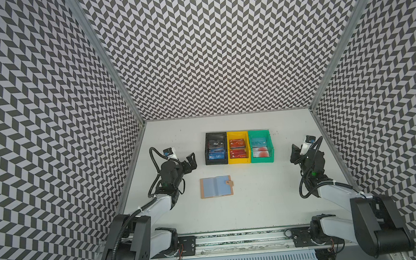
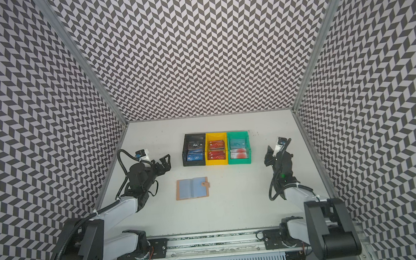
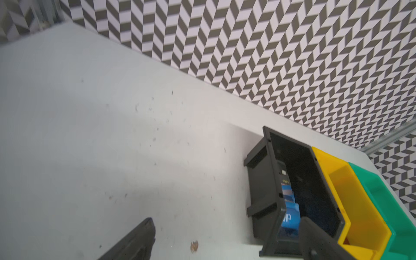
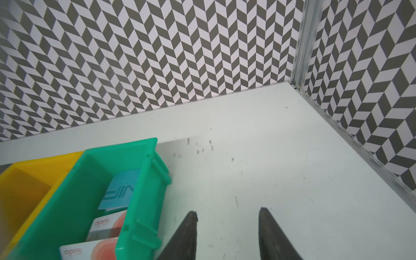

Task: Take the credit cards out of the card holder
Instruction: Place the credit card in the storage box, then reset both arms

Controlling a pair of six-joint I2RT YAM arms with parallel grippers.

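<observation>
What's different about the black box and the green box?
The black bin holds a blue card and a dark card; the green bin holds a teal card and white cards with red circles. The black bin ends the row nearer the left gripper, the green bin nearer the right gripper. Both have the same shape and touch the yellow bin.
</observation>
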